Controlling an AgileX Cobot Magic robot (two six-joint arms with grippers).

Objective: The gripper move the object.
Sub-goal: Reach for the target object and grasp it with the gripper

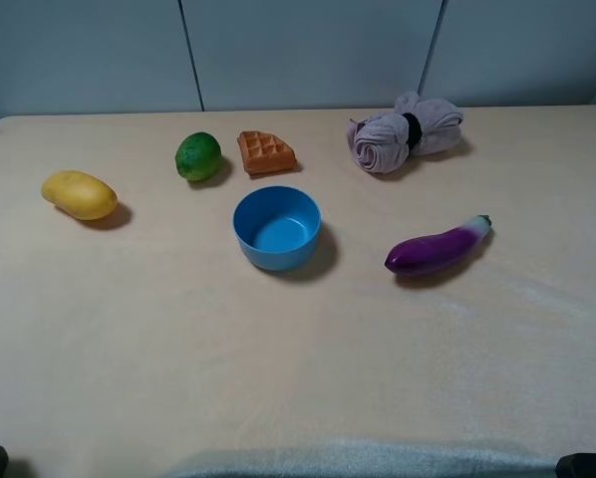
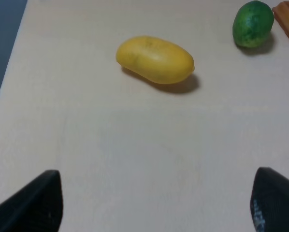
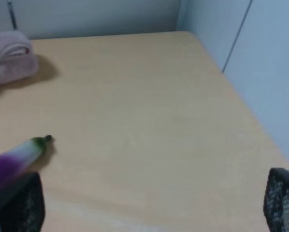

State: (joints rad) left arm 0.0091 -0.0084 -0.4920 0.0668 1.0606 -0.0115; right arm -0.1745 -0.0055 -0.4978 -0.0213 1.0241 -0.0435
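The rolled towel (image 1: 406, 132) lies at the far side of the table (image 1: 278, 378), right of the middle in the high view. It is a pale mauve-grey bundle cinched by a black band (image 1: 412, 129), and nothing touches it. Nearer the front and a little to its right lies a glossy purple eggplant (image 1: 438, 249), its green tip pointing toward the far right, well apart from the towel. A blue bowl (image 1: 276, 227) sits upright near the table's centre. A waffle piece (image 1: 266, 152) and a green lime (image 1: 198, 156) lie beside each other just behind it, and a yellow mango (image 1: 79, 194) lies off to the left. Both arms are at the near edge (only dark corners of them show in the high view). The left gripper (image 2: 156, 186) hangs with its jaws spread wide and bare tabletop between them, the mango ahead of it and the lime farther on. The right gripper (image 3: 151, 191) is likewise spread wide and grips nothing. The eggplant's tip lies just ahead of one of its fingers (image 3: 19, 205), and one end of the towel shows farther off across the table.
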